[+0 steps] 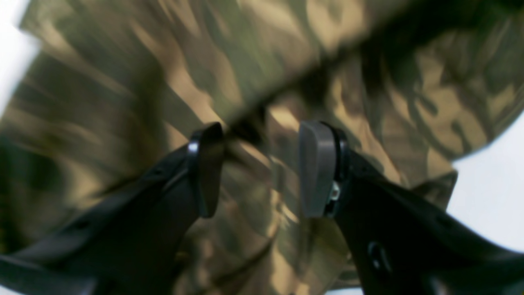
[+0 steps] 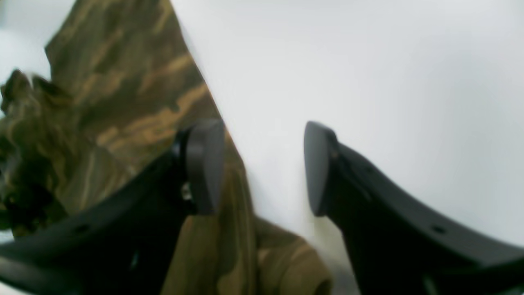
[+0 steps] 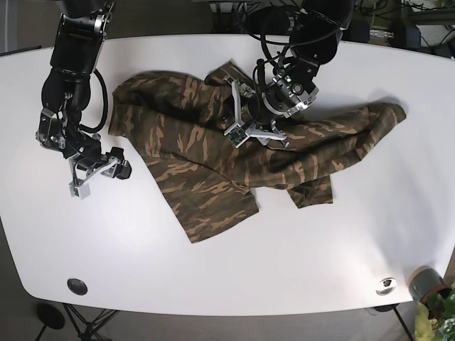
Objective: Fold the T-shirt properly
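Camouflage T-shirt (image 3: 234,149) on white table (image 3: 341,249)

A: Any txt, labels, brand names or nos. readable?

B: None. T-shirt (image 3: 213,160) is camo print only, no lettering. Both wrist views too blurred to read anything.

A: And the table (image 3: 234,270)?

B: Plain white, no markings legible.

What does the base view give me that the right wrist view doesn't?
Only the base view shows the whole crumpled camouflage cotton T-shirt, the left hand over its middle, and the right hand off the cloth. Only the right wrist view shows the right hand's fingers spread open, with nothing between them. Both show shirt fabric on the white table.
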